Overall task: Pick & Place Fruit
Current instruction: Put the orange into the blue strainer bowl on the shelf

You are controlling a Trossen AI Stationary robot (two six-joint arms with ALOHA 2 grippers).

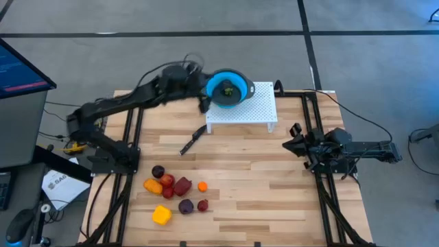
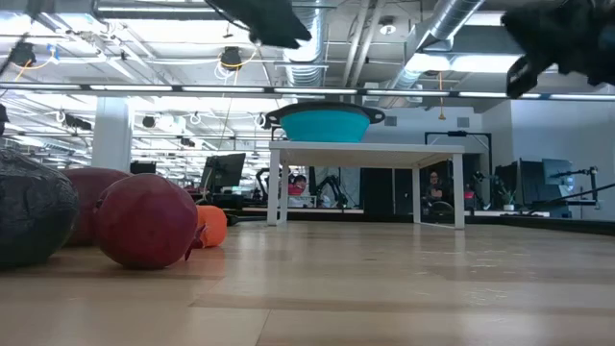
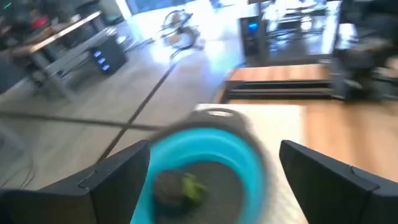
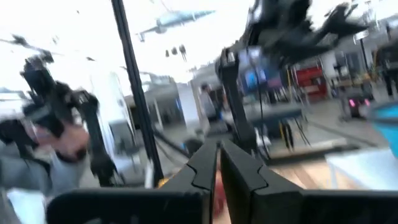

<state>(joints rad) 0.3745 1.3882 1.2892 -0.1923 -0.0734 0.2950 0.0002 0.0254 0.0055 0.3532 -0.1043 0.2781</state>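
A cluster of small toy fruits, red, dark purple, orange and one blocky yellow, lies on the near left part of the wooden table. One dark fruit with a green bit sits inside the blue bowl, which stands on a white perforated stand. My left gripper hovers open at the bowl's left rim; in its wrist view its fingers stand on either side of the bowl without touching it. My right gripper is moving, shut, over the table's right side.
A slim black knife lies on the table in front of the stand. Black frame rails run along both table sides. Bare wood stretches between the fruit cluster and my right arm. A monitor stands off the table's left.
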